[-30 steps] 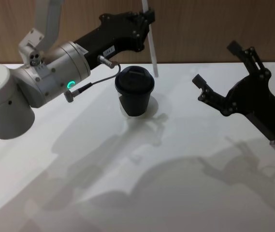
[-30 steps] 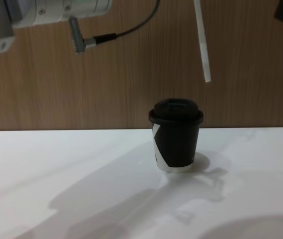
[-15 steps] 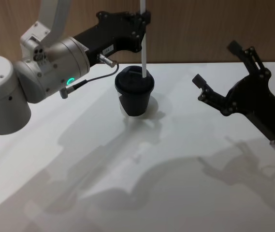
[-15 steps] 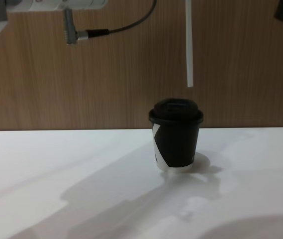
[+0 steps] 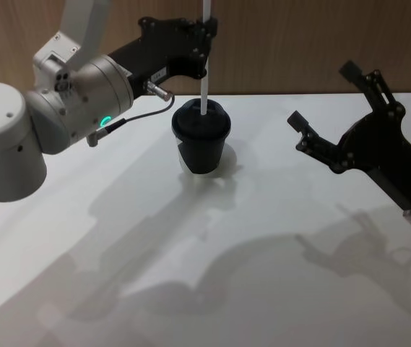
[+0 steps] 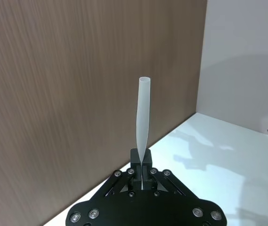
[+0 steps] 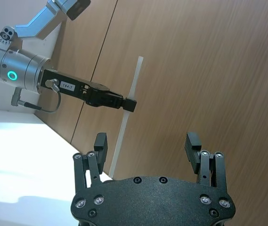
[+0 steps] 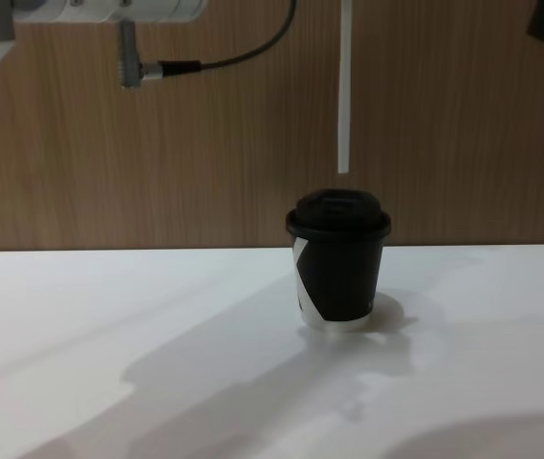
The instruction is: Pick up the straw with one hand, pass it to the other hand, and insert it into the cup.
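On the left of the head view, left gripper (image 5: 204,35), long and black on a silver wrist with a glowing green ring, reaching across above the table (image 5: 263,238); fingers pressed together, pinching the straw (image 5: 204,58) near its upper part. Thin dark cable (image 8: 243,53) looping below the wrist, seen against the wooden wall (image 8: 463,143) in the chest view. Straw held upright, white and straight, lower end hanging just above the black lid of the cup (image 8: 338,260), not yet touching it as the chest view shows; directly over the lid's middle. In the left wrist view, straw (image 6: 142,127) rising straight out from between the closed fingertips (image 6: 147,157). Cup (image 5: 201,135) standing upright on the white table, near the back edge, white angular patch facing the chest camera. Farther right, well apart from the cup, right gripper (image 5: 328,105) hovering over the table, black and blocky, fingers (image 7: 193,146) spread wide with nothing between them.
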Tool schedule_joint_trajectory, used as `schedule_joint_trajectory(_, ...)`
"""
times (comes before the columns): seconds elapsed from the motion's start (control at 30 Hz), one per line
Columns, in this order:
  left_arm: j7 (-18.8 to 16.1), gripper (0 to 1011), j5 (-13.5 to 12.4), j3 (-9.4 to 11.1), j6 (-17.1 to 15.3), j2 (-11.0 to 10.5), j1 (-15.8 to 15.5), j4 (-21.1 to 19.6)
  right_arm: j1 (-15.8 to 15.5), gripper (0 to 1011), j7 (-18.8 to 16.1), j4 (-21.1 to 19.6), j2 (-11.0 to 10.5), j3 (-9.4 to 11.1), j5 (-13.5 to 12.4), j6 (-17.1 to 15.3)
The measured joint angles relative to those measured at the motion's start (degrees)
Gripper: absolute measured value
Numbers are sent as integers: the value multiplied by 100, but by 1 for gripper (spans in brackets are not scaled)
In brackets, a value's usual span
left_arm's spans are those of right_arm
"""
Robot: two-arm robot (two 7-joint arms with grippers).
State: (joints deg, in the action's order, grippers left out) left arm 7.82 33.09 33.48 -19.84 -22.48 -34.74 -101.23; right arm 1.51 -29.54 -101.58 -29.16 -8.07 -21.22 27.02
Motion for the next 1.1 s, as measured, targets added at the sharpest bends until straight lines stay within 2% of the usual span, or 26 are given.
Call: schedule_joint_trajectory(1.1, -116, 18, -385, 39, 88, 225, 53, 405, 0, 1001, 0, 0, 0, 0, 0, 0)
